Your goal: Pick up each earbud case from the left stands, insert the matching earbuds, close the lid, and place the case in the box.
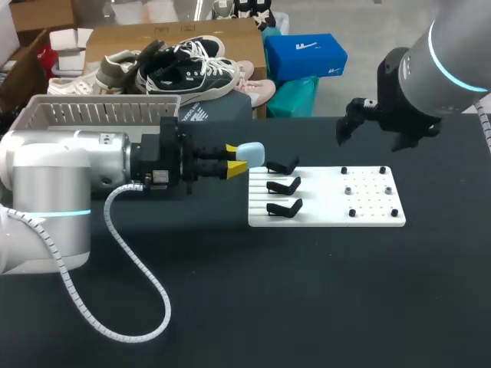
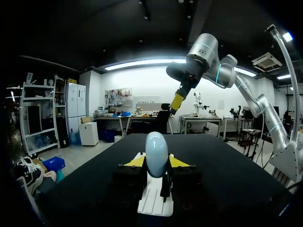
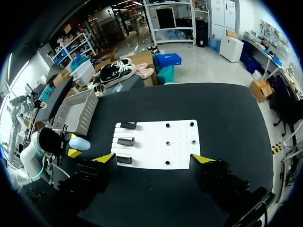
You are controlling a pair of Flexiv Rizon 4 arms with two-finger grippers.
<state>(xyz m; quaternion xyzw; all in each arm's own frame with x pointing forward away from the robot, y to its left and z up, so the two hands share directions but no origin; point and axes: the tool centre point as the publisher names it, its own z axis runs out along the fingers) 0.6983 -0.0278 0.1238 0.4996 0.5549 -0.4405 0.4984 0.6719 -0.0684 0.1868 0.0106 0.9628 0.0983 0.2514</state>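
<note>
currently held: pale blue earbud case (image 1: pixel 252 152), gripped from two sides by the yellow tips of the left gripper (image 1: pixel 236 167), just off the left end of the white board (image 1: pixel 330 205), near its three black stands (image 1: pixel 284 186). right gripper (image 3: pixel 154 159): fingers spread wide, holding nothing, raised above the board.

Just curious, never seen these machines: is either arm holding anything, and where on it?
The left tool pinches the pale blue earbud case by its two sides; the right tool is empty.
</note>
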